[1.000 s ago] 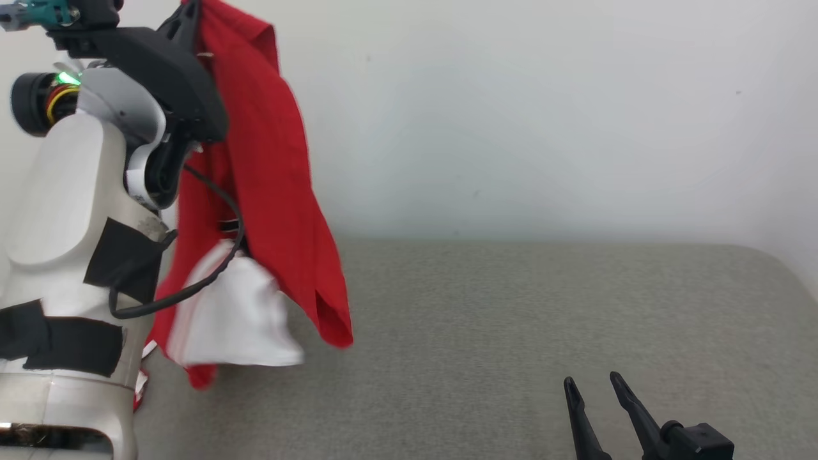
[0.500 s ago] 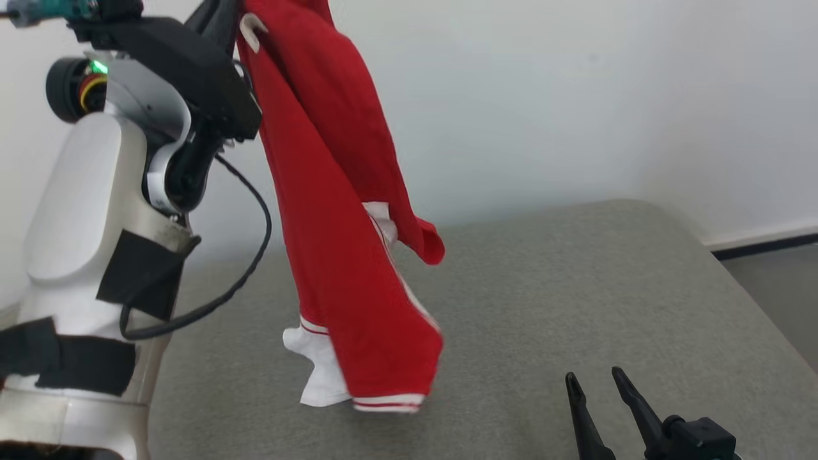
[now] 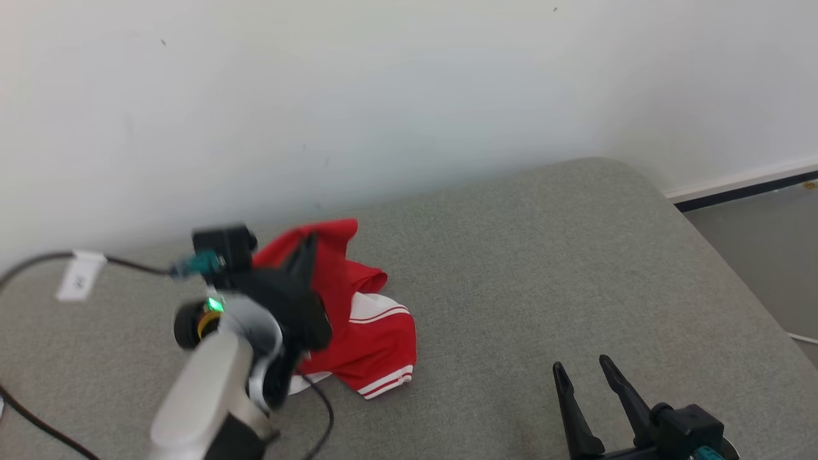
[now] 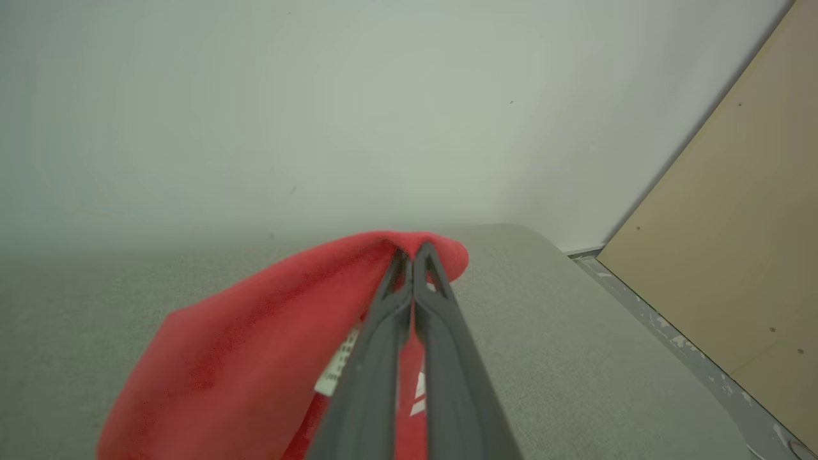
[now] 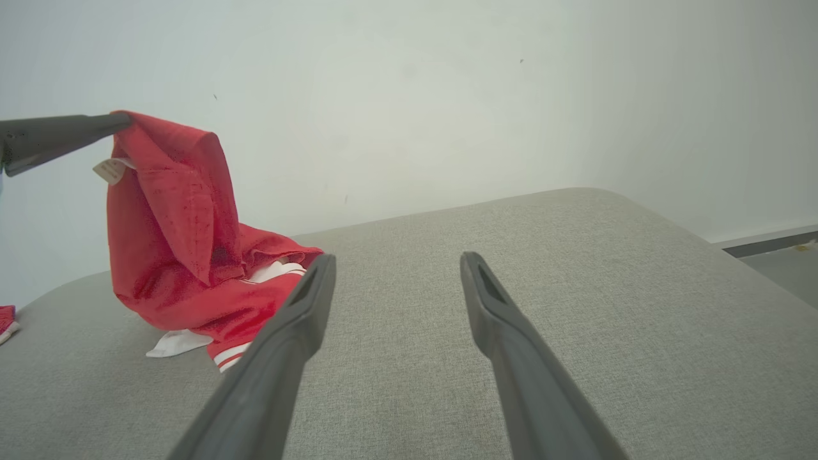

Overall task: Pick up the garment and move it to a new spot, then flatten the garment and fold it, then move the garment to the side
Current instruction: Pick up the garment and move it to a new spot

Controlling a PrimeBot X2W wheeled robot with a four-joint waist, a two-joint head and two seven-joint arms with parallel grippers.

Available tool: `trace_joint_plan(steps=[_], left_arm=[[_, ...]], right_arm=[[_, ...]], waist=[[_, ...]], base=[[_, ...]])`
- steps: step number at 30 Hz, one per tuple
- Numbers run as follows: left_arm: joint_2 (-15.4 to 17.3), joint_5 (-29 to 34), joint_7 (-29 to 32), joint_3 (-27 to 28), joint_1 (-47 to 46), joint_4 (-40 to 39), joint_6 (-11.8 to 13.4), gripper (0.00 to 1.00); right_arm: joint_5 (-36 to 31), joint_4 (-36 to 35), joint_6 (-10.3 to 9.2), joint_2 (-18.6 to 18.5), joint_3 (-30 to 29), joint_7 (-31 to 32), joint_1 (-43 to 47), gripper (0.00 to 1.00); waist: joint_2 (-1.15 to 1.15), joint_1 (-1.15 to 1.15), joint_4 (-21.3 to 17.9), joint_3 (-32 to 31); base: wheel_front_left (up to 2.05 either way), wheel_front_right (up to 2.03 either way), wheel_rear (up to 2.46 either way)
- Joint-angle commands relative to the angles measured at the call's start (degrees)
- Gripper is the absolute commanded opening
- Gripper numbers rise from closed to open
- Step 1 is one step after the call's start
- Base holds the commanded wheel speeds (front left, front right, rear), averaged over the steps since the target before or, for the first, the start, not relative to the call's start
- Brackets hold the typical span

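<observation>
Far edge: the grey padded surface (image 3: 543, 268) met the white wall (image 3: 383, 96) along its 12 o'clock side
Right edge: a rounded corner sat at 2 o'clock in the head view, and the 3 o'clock side dropped to a grey floor (image 3: 760, 243) lined by a dark baseboard (image 3: 741, 190)
Open room: bare fabric ran from the garment toward 3 o'clock as far as that edge, and toward 5 o'clock down to the right gripper
Garment: the red garment (image 3: 377, 335) with white striped trim lay heaped toward 9 o'clock on the surface, its lower folds resting on the fabric and one fold drawn up into a peak
Left arm: the pale forearm (image 3: 204, 390) rose from 7 o'clock of the head view, its wrist bent over the heap, with the left gripper (image 3: 309, 245) pointing toward 12 o'clock
Left fingers: pressed together on the lifted red fold at their tips, a white label (image 5: 110, 170) hanging just beside them
Right arm: the right gripper (image 3: 578, 365) sat low at 5 o'clock, aimed toward 11 o'clock, well apart from the garment
Right fingers: spread wide, with bare grey fabric showing between them
Clutter: a black cable (image 3: 32, 263) with a white tag (image 3: 79, 280) lay at 9 o'clock, and a tan board (image 4: 735, 243) leaned at 3 o'clock in the left wrist view
</observation>
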Motion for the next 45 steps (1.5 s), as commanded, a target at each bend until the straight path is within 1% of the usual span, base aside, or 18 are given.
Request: trace_joint_plan(steps=[1, 3, 4, 5, 6, 10, 12, 16, 18, 19, 20, 22, 25, 28, 33, 36, 40, 45], left_arm=[[-0.4, 0.8, -1.2, -0.9, 1.8, 0.8, -0.1, 0.00], [-1.0, 1.2, -3.1, -3.0, 4.0, 2.6, -0.5, 0.00], [-1.1, 1.7, -3.8, -4.2, 4.9, 3.7, -0.5, 0.14], [-1.2, 1.6, -4.3, -5.2, 5.6, 4.8, -0.7, 0.93], [-1.3, 1.6, -4.9, -5.9, 6.1, 5.8, -0.8, 1.00], [-1.6, 0.9, -5.8, -9.1, 6.9, 7.6, -1.1, 1.00], [-1.5, 1.3, -7.9, -10.6, 7.5, 6.7, -1.4, 1.00], [1.3, 2.2, -14.5, -11.2, 10.1, 2.3, -1.3, 1.00], [1.7, 2.0, -15.6, -11.2, 11.5, 0.6, -1.4, 1.00], [3.6, 2.5, -17.4, -11.0, 14.5, -4.1, -1.4, 1.00], [3.6, 2.5, -17.4, -11.0, 14.5, -4.1, -1.4, 1.00], [5.6, 3.3, -18.1, -9.3, 18.8, -8.9, -1.2, 1.00], [7.0, 6.7, -18.1, -4.6, 25.7, -18.4, 0.6, 1.00], [6.6, 10.5, -18.1, 0.5, 33.2, -26.0, 1.9, 1.00], [4.7, 16.5, -18.2, 7.1, 41.8, -34.8, 0.7, 1.00], [4.0, 20.1, -18.2, 10.2, 45.4, -36.8, 0.0, 1.00], [3.0, 23.9, -18.2, 13.7, 47.9, -36.9, -0.3, 1.00], [3.2, 27.4, -18.2, 14.6, 49.6, -35.0, -0.7, 1.00]], right_arm=[[-0.4, -0.1, 0.19, 0.0, 0.3, 0.3, -0.8, 1.00], [-0.7, -0.2, 0.19, 0.0, 0.6, 0.7, -0.7, 1.00], [-0.6, -0.2, 0.19, 0.0, 0.8, 0.8, -0.8, 1.00], [-0.6, -0.3, 0.19, 0.0, 0.9, 0.8, -0.9, 1.00], [-0.6, -0.4, 0.19, 0.0, 1.0, 0.8, -1.1, 1.00], [-0.6, -0.4, 0.19, 0.0, 0.8, 0.8, -1.2, 1.00], [-0.6, -0.2, 0.19, 0.0, 0.5, 0.8, -0.8, 1.00], [-0.7, 0.0, 0.19, 0.0, -0.8, 0.6, 0.3, 1.00], [-0.7, 0.1, 0.19, 0.0, -1.3, 0.4, 0.6, 1.00], [-1.1, 0.3, 0.19, 0.0, -1.9, -0.3, 0.9, 1.00], [-1.1, 0.3, 0.19, 0.0, -1.9, -0.3, 0.9, 1.00], [-1.2, 0.6, 0.19, -0.1, -2.8, -0.9, 1.4, 1.00], [-1.0, 1.4, 0.19, 0.0, -4.1, -2.3, 1.8, 1.00], [-1.0, 2.5, 0.19, 0.0, -5.1, -3.5, 1.8, 1.00], [-1.4, 4.1, 0.19, 0.0, -6.5, -5.3, 2.6, 1.00], [-2.3, 5.2, 0.19, 0.0, -6.0, -6.4, 3.1, 1.00], [-3.1, 7.2, 0.19, 0.0, -5.7, -7.8, 3.9, 1.00], [-3.7, 9.4, 0.19, -0.1, -6.6, -8.9, 4.4, 1.00]], waist=[[0.00, -0.01, -0.5, 0.8], [0.00, -0.01, -0.5, 1.2], [0.00, -0.01, -0.5, 1.4], [0.00, -0.01, -0.5, 1.6], [0.00, -0.01, -0.5, 1.7], [0.00, -0.01, 0.1, 1.7], [0.00, -0.01, 0.7, 1.3], [0.00, -0.01, 2.4, 0.3], [0.00, -0.01, 2.9, 0.0], [0.00, -0.01, 4.1, -0.8], [0.00, -0.01, 4.1, -0.8], [0.00, -0.01, 5.3, -1.3], [0.00, -0.01, 7.3, -2.1], [0.00, -0.01, 9.5, -2.8], [0.00, -0.01, 12.6, -3.9], [0.00, -0.01, 13.7, -4.4], [0.00, -0.01, 14.7, -4.8], [0.00, -0.01, 15.1, -5.0]], base=[[0.00, 0.00, 0.00], [0.00, 0.00, 0.00], [0.00, 0.00, 0.00], [0.00, 0.00, 0.00], [0.00, 0.00, 0.00], [0.00, 0.00, 0.00], [0.00, 0.00, 0.00], [0.00, 0.00, 0.00], [0.00, 0.00, 0.00], [0.00, 0.00, 0.00], [0.00, 0.00, 0.00], [0.00, 0.00, 0.00], [0.00, 0.00, 0.00], [0.00, 0.00, 0.00], [0.00, 0.00, 0.00], [0.00, 0.00, 0.00], [0.00, 0.00, 0.00], [0.00, 0.00, 0.00]])
